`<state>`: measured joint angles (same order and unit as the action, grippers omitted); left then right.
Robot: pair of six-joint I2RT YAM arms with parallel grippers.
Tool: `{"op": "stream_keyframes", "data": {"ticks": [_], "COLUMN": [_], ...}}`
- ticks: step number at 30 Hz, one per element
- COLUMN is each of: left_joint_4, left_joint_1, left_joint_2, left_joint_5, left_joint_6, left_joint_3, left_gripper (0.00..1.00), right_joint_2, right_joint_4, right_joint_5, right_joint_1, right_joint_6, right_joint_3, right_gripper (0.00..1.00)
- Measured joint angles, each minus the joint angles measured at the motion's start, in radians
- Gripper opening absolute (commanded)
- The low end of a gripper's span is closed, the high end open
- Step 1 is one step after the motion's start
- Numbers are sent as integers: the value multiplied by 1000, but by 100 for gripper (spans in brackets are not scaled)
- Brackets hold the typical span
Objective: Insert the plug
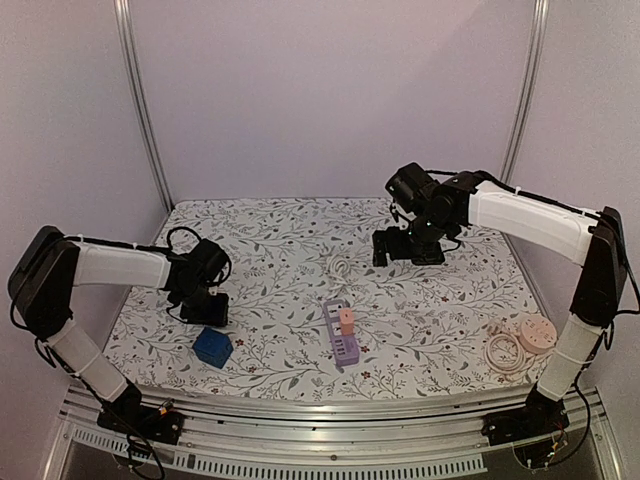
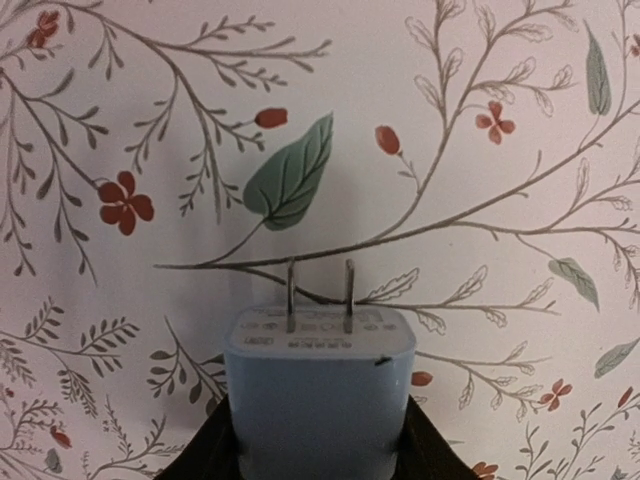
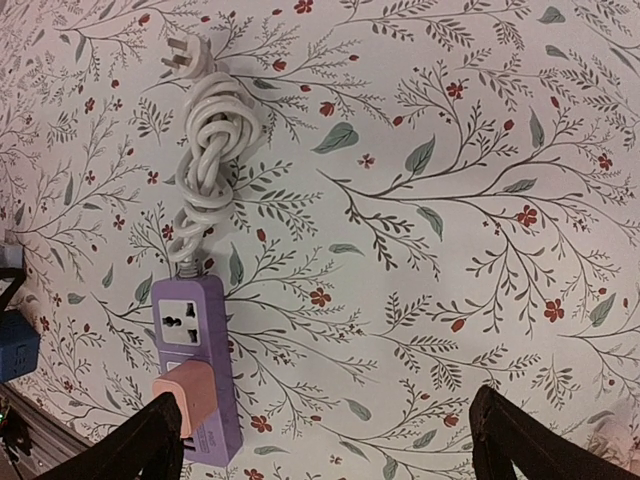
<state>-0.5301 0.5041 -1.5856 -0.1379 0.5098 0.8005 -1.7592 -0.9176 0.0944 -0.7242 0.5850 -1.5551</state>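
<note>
The blue cube-shaped plastic two-prong plug point(image 2: 320, 390) is pinched in the left gripper point(image 1: 207, 318), prongs pointing away from it, well to the left of the purple plastic power strip point(image 1: 340, 333) on the floral-patterned tabletop point(image 1: 280, 240). A peach-coloured block plug point(image 1: 346, 321) sits in that strip, and a coiled white cable point(image 3: 208, 130) lies just beyond the strip's far end. The right gripper point(image 3: 330, 450) hangs spread wide, beyond and right of the strip.

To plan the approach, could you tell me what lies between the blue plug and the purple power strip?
Nothing but bare floral cloth lies between the blue plug and the purple power strip, as the top view shows.
</note>
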Motion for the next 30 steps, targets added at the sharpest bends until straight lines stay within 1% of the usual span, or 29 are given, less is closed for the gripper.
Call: {"op": "stream_keyframes", "data": {"ticks": [1, 4, 13, 23, 30], "left_joint_4": [2, 1, -16, -66, -67], "left_joint_1": [2, 8, 58, 120, 180], "left_joint_2": [2, 23, 161, 290, 346], "left_joint_5": [-1, -2, 10, 23, 87], "left_joint_6": [-6, -14, -36, -38, -38], "left_joint_3": [0, 0, 18, 118, 193], "left_gripper": [0, 0, 0, 0, 0], "right_joint_2": [0, 0, 16, 55, 101], "right_joint_4": [0, -1, -4, -19, -36], "right_joint_5": [0, 0, -2, -35, -109], "right_joint_1": [0, 0, 0, 0, 6], "right_joint_6": [2, 7, 22, 28, 30], "right_joint_3": [0, 0, 4, 4, -19], "right_gripper": [99, 99, 99, 99, 99]}}
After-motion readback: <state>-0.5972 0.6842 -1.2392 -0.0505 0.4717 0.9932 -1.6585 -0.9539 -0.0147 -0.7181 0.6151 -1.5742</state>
